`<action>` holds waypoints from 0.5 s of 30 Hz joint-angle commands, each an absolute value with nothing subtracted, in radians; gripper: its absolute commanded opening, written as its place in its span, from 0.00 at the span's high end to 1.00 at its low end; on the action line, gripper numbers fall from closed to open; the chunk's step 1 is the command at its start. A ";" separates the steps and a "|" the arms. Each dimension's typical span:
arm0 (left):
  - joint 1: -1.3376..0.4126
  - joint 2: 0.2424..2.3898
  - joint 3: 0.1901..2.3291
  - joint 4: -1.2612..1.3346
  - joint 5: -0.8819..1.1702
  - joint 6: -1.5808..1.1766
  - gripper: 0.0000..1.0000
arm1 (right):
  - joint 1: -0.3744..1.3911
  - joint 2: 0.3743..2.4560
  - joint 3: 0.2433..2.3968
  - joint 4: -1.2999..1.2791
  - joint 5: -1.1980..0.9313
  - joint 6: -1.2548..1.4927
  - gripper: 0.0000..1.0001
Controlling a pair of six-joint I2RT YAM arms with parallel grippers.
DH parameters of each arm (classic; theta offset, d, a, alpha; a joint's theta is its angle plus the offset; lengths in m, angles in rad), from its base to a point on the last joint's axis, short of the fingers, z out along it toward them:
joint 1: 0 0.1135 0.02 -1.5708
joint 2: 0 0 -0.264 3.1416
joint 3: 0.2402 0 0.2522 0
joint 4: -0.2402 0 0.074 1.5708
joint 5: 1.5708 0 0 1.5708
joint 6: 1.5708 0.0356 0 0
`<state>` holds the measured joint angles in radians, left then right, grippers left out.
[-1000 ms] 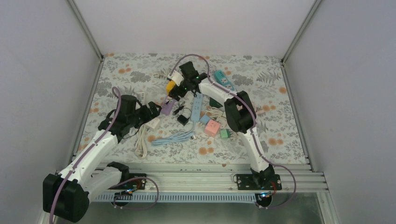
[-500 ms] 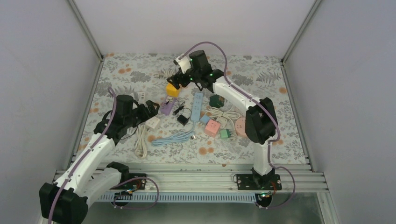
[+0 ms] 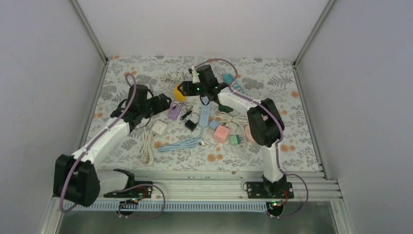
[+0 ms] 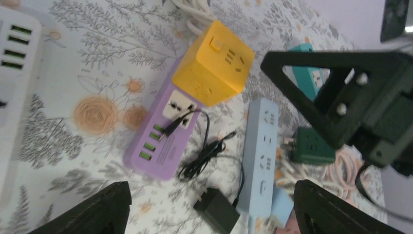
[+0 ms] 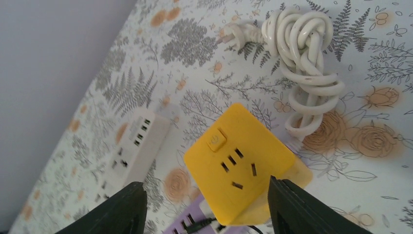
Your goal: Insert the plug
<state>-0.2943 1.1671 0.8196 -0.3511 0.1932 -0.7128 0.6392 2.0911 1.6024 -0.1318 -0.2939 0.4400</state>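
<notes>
The plug is a black adapter [image 4: 217, 210] [image 3: 191, 125] lying on its side on the flowered cloth. Its thin black cable runs to a purple power strip [image 4: 156, 146] [image 3: 174, 111]. A yellow cube socket [image 5: 238, 161] [image 3: 179, 92] rests partly on that strip's far end. My left gripper [image 4: 212, 187] [image 3: 164, 103] hovers open above the purple strip and the adapter, holding nothing. My right gripper [image 5: 205, 184] [image 3: 187, 90] hangs over the yellow cube with one finger on either side. The left finger stands clear of it, so the gripper is open.
A light blue power strip [image 4: 260, 156] lies right of the adapter, with a green adapter [image 4: 311, 145] beyond it. A white strip [image 5: 136, 146] lies to the left and a coiled white cable [image 5: 304, 73] at the back. A pink cube [image 3: 221, 132] and loose cables [image 3: 180, 144] lie nearer.
My left gripper has moved away from me and to the right, over the purple strip. My right gripper swung to the back and up over the yellow cube, its jaws narrowing.
</notes>
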 commanded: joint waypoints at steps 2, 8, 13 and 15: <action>-0.281 1.348 0.925 -0.190 0.221 -0.690 0.24 | 0.628 2.110 1.592 -0.027 -0.264 0.578 0.41; -0.262 1.585 1.051 -0.120 0.246 -0.655 0.42 | 0.618 2.143 1.570 -0.034 -0.300 0.563 0.50; -0.256 1.670 1.059 -0.067 0.247 -0.654 0.47 | 0.618 2.186 1.586 -0.086 -0.314 0.522 0.56; -0.256 1.696 1.058 -0.066 0.252 -0.651 0.47 | 0.618 2.194 1.570 -0.093 -0.297 0.520 0.59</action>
<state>-0.2592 1.6634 1.0424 -0.1200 0.2375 -0.6682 0.6205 2.1632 1.5791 -0.0685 -0.3058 0.5404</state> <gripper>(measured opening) 0.527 0.425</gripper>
